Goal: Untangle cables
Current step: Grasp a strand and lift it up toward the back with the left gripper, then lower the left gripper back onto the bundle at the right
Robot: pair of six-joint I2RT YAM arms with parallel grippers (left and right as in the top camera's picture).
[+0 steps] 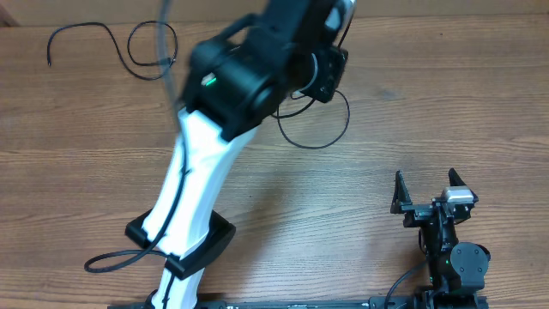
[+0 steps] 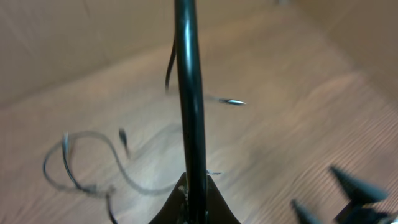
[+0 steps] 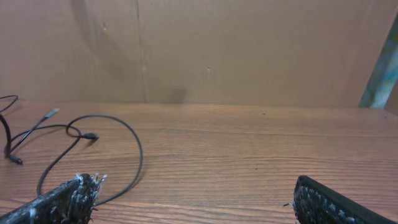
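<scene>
Now the closed left claw (image 2: 194,193) is gripping a thin black flexible cable (image 2: 188,93) stretching straight ahead of it — other loose black cords (image 1: 313,147) are lying beneath on the brown wooden table (image 1: 429,103), well apart from the open right claw (image 1: 426,180).

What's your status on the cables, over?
Left gripper shut on one cable, held high above table. Right gripper open, empty, parked. Other cables loose on table. Nothing in the way.
</scene>
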